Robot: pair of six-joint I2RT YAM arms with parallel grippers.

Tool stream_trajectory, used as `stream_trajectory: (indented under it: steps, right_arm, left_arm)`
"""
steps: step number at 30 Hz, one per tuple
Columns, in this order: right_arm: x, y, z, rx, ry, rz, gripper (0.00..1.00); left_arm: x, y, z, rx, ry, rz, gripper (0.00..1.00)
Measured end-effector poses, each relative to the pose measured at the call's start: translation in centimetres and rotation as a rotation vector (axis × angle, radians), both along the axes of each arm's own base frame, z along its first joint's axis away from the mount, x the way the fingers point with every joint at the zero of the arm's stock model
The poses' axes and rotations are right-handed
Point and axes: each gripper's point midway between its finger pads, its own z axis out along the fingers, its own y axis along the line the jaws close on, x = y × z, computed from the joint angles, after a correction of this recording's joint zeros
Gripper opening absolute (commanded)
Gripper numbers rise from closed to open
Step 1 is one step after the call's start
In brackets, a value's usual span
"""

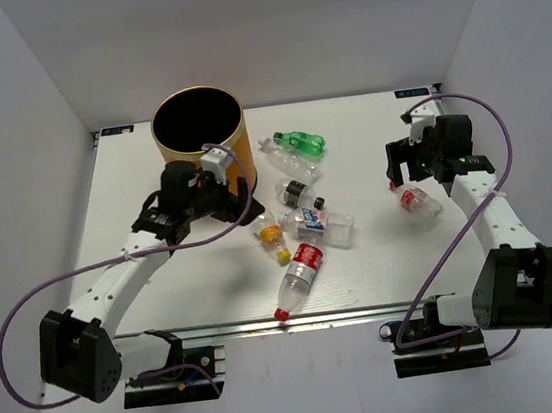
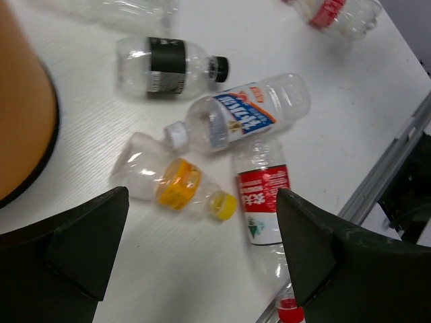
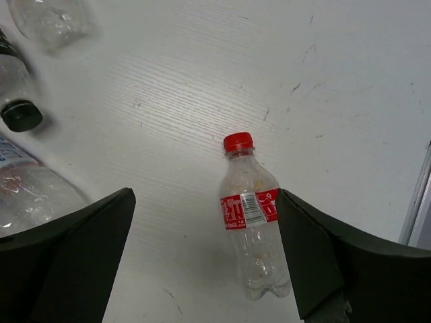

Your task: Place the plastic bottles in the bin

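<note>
A: Start at the near edge of the desk (image 1: 385,274). What lies there?

B: A clear bottle with a red label (image 2: 261,202), flat on its side, with its red cap toward that edge. The label has white characters that I cannot read.

A: Beside it?

B: Just to its left is a squat orange-labelled bottle (image 2: 176,187) with a yellow cap, also on its side. Right behind those two lies a blue-and-white labelled bottle (image 2: 242,116) with a white cap. Its print is blue and red but not legible.

A: And the left pincer (image 2: 202,195)?

B: Its fingers are spread wide and hold nothing. It hangs over that cluster.

A: The right pincer (image 3: 205,195)?

B: Also gaping and empty. Below it a red-capped bottle (image 3: 252,222) lies alone on the desk, well apart from the others. It is clear, with a red band bearing white lettering and a barcode patch. I cannot make out the words.

A: Farther back?

B: A black-labelled bottle (image 2: 168,65) with a black cap comes next. Behind it is a crumpled clear bottle (image 1: 293,164), and past that a green bottle (image 1: 301,143). All three are lying down.

A: Where is the bin (image 1: 237,149)?

B: It stands upright at the far left of the desk, just behind the left arm's wrist. It has an orange-yellow wall, a black inside and a thin golden rim. Every bottle I can see lies on the desk outside it.
</note>
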Motion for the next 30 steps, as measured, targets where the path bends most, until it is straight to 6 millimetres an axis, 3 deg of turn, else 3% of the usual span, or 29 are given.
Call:
stream_trajectory:
  steps: [3, 7, 9, 10, 12, 14, 15, 21, 25, 30]
  right_arm:
    - [-0.4, -0.4, -0.6, -0.035, 0.018, 0.010, 0.90]
    - [-1.3, -0.8, -1.3, -0.099, 0.048, 0.066, 0.90]
    - [-1.6, -1.1, -1.7, -0.123, 0.063, 0.076, 0.36]
    - [-1.7, -1.2, -1.8, -0.130, 0.072, 0.078, 0.18]
    - [-1.7, -1.6, -2.0, -0.134, 0.095, 0.060, 0.30]
    - [-1.3, -2.2, -2.0, -0.136, 0.111, 0.037, 0.66]
    - [-1.1, -2.4, -2.1, -0.136, 0.124, 0.022, 0.90]
    - [-1.1, -3.0, -3.4, -0.134, 0.193, 0.004, 0.90]
    - [-1.2, -3.4, -3.7, -0.138, 0.206, -0.009, 0.90]
    - [-1.1, -4.1, -4.4, -0.142, 0.237, -0.034, 0.90]
  left_arm:
    - [-0.6, -3.0, -0.4, 0.028, 0.005, -0.068, 0.99]
    - [-1.0, -5.6, -2.1, 0.101, 0.027, -0.100, 0.86]
    - [-1.0, -6.5, -2.9, 0.143, 0.037, -0.098, 0.81]
    - [-1.0, -7.0, -3.2, 0.162, 0.038, -0.098, 0.71]
    - [-0.6, -7.8, -3.8, 0.195, 0.037, -0.090, 0.71]
    - [-0.4, -8.7, -4.6, 0.234, 0.036, -0.089, 0.89]
    - [-0.4, -9.1, -5.2, 0.253, 0.043, -0.092, 0.91]
    - [-1.3, -11.7, -8.8, 0.374, 0.100, -0.126, 0.95]
    - [-2.6, -13.2, -9.5, 0.434, 0.123, -0.165, 0.96]
    - [-5.2, -13.3, -9.8, 0.496, 0.164, -0.210, 0.96]
